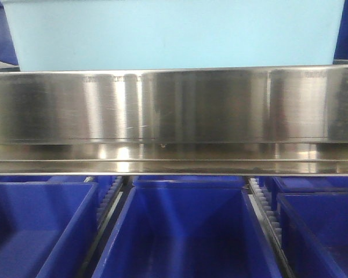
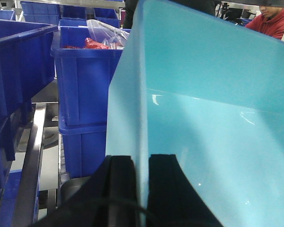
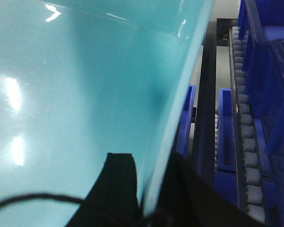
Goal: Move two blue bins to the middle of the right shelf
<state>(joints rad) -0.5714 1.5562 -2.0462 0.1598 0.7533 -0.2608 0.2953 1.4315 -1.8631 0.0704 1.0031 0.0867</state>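
Blue bin (image 1: 174,32) pinched by two walls: left gripper (image 2: 141,163) closed down narrow on one wall, right gripper (image 3: 149,165) same on the opposite wall, one finger inside and one outside each. Spans between both grippers, just above and behind steel front rail (image 1: 174,104). Probably mid-placement; cannot tell if resting on the tier yet. Only one such bin seen, so likely half or more left. Dark blue crates (image 1: 180,231) below rail and left of left gripper; roller track (image 3: 244,123) right of right gripper. Person in red (image 2: 274,19) far ahead.
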